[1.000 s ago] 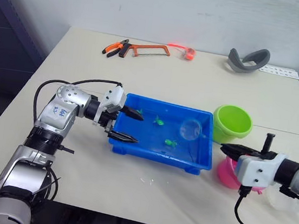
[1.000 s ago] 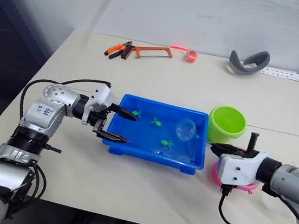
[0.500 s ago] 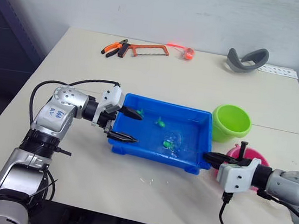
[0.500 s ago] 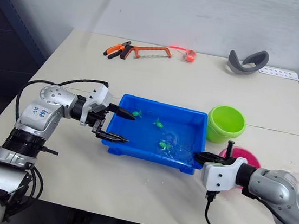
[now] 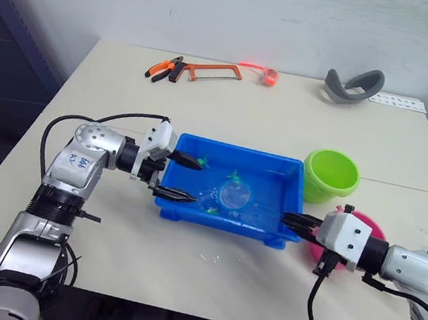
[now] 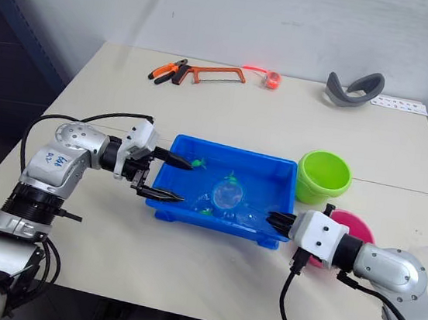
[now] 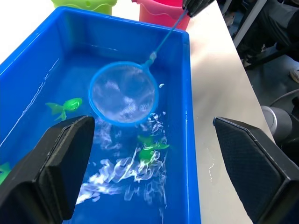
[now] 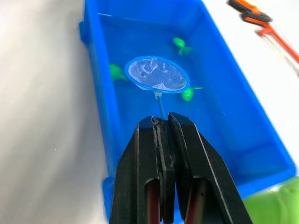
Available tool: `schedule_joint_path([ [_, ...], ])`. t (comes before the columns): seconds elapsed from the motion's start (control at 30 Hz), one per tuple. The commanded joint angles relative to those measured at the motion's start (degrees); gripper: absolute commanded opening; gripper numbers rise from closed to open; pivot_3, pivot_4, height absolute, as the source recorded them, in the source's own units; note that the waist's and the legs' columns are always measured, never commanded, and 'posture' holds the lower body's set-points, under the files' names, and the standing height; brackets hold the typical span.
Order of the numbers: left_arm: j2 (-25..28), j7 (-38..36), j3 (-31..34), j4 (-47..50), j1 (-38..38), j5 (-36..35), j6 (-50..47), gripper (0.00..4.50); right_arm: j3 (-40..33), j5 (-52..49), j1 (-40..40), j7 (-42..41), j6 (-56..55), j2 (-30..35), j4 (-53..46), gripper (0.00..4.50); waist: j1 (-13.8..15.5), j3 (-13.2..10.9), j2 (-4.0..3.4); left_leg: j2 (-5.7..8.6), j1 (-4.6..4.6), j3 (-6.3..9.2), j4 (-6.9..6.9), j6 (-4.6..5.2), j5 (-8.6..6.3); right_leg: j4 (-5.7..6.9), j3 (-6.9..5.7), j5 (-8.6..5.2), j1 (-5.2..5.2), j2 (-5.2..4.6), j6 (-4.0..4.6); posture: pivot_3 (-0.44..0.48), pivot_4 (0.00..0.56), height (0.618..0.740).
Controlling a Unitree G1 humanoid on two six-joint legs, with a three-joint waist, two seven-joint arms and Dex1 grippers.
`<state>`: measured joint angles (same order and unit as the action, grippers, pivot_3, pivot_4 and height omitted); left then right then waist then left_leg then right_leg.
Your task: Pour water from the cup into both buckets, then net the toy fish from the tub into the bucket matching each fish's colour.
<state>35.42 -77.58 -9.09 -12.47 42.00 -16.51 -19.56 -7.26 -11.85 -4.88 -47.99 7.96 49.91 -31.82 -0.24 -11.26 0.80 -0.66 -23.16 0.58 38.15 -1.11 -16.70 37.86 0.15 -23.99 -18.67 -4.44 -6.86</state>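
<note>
My right gripper (image 8: 163,140), clenched on the net (image 8: 157,74), has swept it to mid-tub (image 5: 291,169), among green fish (image 7: 150,149); scooping begins.

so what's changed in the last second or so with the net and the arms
The right hand, shut on the net's handle, has pushed toward the tub. The net has swept from the end by the green bucket to the tub's middle and now sits among the green fish, stirring the water. The left hand stays open at the tub's other end. The buckets, tub and tools have not moved.
</note>
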Motion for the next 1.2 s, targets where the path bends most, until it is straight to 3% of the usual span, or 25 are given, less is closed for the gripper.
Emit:
schedule_joint_path([
  [0.03, 2.2, -1.2, 0.7, -2.8, 1.1, 1.9, 4.4, 4.44, 1.2, 5.9, 2.1, 1.1, -4.8, 0.7, 0.5, 0.00, 0.0, 0.0, 0.00, 0.00, 0.00, 0.00, 0.00, 0.00, 0.00, -0.01, 0.00, 0.00, 0.00, 0.00, 0.00, 0.000, 0.150, 0.740],
  [0.37, 9.4, -5.0, 1.4, -3.6, 0.1, 2.9, 5.5, 4.44, 13.8, 15.8, 11.0, -1.5, -17.5, -0.6, 8.8, 0.00, -0.5, 0.0, 0.00, 0.00, -0.01, -0.02, -0.04, 0.00, 0.00, 0.01, -0.02, 0.00, -0.06, -0.01, 0.00, 0.000, 0.150, 0.740],
  [0.57, 11.8, -5.2, 2.2, -1.4, -1.9, 2.2, 3.9, 4.44, 18.5, 16.4, 16.4, -3.0, -20.6, -3.3, 13.5, 0.00, -0.8, 0.0, 0.00, -0.02, -0.01, 0.00, -0.04, 0.00, 0.00, 0.01, -0.04, 0.00, -0.06, -0.02, 0.00, 0.000, 0.150, 0.740],
  [0.93, 13.4, -5.0, 2.9, -1.7, -2.2, 2.3, 3.7, 4.44, 19.7, 7.3, 20.5, -4.0, -11.3, -12.6, 14.3, 0.00, -1.4, 0.0, 0.00, -0.06, 0.00, 0.07, -0.04, -0.04, 0.02, 0.05, -0.10, 0.00, -0.06, -0.03, 0.00, 0.000, 0.150, 0.740],
  [1.2, 13.0, -4.6, 2.9, -3.5, -0.5, 2.7, 4.2, 4.44, 16.5, 2.9, 20.9, -3.1, -3.0, -13.8, 12.2, 0.00, -1.3, 0.0, 0.00, -0.03, -0.01, 0.08, -0.04, -0.04, 0.02, 0.04, -0.14, 0.00, -0.05, -0.06, 0.00, 0.000, 0.150, 0.740],
])
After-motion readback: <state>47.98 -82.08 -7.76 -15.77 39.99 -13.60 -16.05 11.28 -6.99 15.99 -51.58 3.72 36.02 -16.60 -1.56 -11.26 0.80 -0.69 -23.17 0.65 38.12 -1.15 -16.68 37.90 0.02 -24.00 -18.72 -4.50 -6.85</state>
